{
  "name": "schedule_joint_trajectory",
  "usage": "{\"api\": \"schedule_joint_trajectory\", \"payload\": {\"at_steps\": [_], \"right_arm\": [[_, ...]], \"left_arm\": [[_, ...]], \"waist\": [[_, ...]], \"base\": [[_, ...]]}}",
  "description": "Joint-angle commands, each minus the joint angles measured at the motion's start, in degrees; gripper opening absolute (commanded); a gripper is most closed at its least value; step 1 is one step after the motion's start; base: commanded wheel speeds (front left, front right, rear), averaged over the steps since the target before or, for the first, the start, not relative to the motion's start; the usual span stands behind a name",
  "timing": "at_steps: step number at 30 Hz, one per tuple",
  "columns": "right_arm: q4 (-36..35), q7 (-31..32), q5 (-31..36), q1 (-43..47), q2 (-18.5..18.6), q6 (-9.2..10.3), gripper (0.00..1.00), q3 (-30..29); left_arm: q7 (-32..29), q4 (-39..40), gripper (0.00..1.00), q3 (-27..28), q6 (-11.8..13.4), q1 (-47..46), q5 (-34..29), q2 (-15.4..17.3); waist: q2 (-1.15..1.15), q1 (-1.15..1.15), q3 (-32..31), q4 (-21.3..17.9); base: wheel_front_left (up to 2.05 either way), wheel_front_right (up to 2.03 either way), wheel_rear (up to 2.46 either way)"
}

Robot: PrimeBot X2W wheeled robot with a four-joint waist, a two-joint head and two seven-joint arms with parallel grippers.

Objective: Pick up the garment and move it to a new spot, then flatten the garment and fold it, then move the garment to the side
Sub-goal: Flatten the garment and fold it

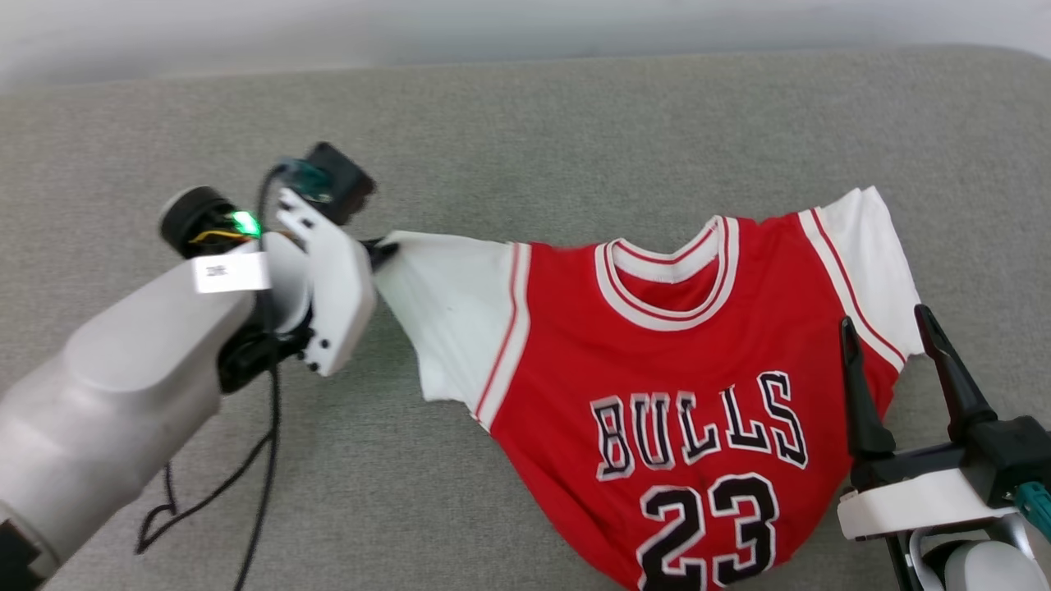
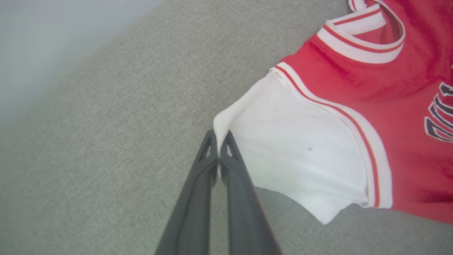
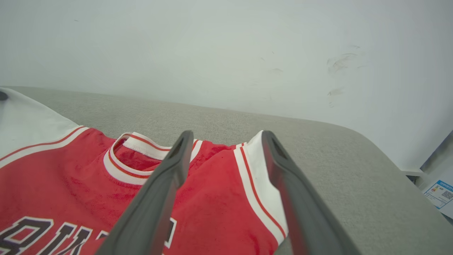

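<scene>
The garment (image 1: 673, 361), a red jersey with white sleeves and a black "BULLS 23" print, lies face up on the grey cushion (image 1: 525, 131). My left gripper (image 1: 384, 249) is shut on the outer edge of the garment's white sleeve (image 2: 293, 148) at the left, and the sleeve cloth is pinched between the fingertips (image 2: 220, 143). At the lower right my right gripper (image 1: 888, 320) stands open above the other shoulder of the garment (image 3: 219, 198), with nothing between its fingers.
Black cables (image 1: 246, 492) hang from my left forearm over the cushion. A pale wall (image 3: 226, 46) rises behind the cushion's far edge. A paper with a blue label (image 3: 439, 193) lies beyond the cushion's right end.
</scene>
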State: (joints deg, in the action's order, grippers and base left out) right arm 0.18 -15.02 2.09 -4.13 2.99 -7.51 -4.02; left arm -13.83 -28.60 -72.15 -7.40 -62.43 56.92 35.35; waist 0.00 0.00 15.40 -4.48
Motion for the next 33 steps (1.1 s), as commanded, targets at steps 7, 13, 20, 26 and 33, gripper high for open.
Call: {"api": "schedule_joint_trajectory", "payload": {"at_steps": [7, 13, 20, 26, 33], "right_arm": [[1.5, -0.2, -0.5, 1.8, 0.3, 0.05, 1.0, -1.1], [3.3, -0.2, -0.9, 1.2, 1.7, 0.05, 1.0, -3.1], [5.0, 4.1, -3.4, -4.1, 7.5, 0.05, 1.0, -3.1], [6.4, 18.0, -11.2, -14.8, 18.4, 0.05, 1.0, 3.5], [10.1, 42.5, -23.0, -27.9, 30.8, 0.05, 1.0, 15.8]], "left_arm": [[6.0, -2.8, 0.0, 2.8, 1.1, 4.3, 2.9, 6.3], [8.5, -3.2, 0.0, 4.5, 3.1, 6.5, 4.3, 10.2], [10.0, -2.1, 0.0, 5.2, 4.3, 7.8, 5.1, 10.9], [10.7, -0.1, 0.0, 5.3, 5.0, 6.6, 4.3, 10.2], [12.1, 2.6, 0.0, 5.9, 5.5, 4.0, 2.8, 9.5]], "waist": [[0.0, 0.0, -2.2, 2.3], [0.0, 0.0, -3.0, 2.9], [0.0, 0.0, -3.8, 3.8], [0.0, 0.0, -3.1, 5.3], [0.0, 0.0, 0.5, 8.0]], "base": [[0.0, 0.0, 0.0], [0.0, 0.0, 0.0], [0.0, 0.0, 0.0], [0.0, 0.0, 0.0], [0.0, 0.0, 0.0]]}}
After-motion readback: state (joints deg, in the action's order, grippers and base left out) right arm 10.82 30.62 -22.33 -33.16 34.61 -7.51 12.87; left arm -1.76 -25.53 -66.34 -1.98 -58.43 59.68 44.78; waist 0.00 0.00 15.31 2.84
